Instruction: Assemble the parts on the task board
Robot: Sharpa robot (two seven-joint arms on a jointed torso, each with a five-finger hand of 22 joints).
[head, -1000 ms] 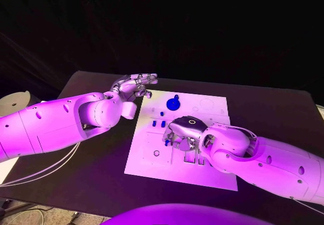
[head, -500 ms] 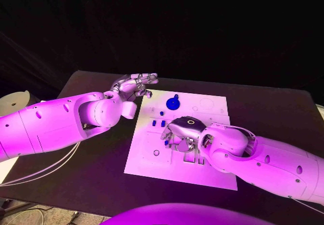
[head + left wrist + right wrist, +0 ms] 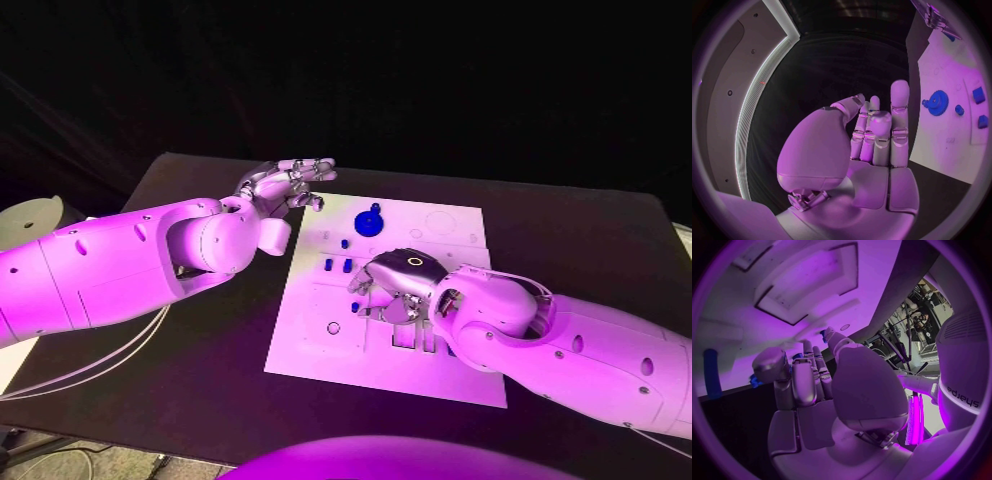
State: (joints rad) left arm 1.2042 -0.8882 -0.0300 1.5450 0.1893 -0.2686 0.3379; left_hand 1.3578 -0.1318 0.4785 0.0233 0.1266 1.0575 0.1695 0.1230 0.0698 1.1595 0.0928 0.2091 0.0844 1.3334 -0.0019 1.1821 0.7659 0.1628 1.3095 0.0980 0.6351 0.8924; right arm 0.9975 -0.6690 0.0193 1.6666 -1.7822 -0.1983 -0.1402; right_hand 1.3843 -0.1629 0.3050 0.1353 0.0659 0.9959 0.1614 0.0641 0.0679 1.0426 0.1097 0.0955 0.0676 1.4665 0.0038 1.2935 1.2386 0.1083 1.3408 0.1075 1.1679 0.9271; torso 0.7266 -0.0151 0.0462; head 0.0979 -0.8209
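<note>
White task board (image 3: 433, 225); blue gear (image 3: 371, 220); black table (image 3: 188, 330).

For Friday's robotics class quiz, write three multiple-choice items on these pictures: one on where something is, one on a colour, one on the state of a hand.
1. Where is the right hand?
A. Over the middle of the task board
B. Off the table
C. Beside the left hand

2. What colour is the gear-shaped part on the board?
A. Blue
B. Yellow
C. Black

3. How is the left hand?
A. Gripping the gear-shaped part
B. Holding nothing, fingers partly curled, by the board's far left corner
C. Pressed flat on the middle of the board

Answers: 1 A, the head view shows it down over the board's centre. 2 A, it shows blue in the head and left wrist views. 3 B, the left wrist view shows nothing in its fingers.
</note>
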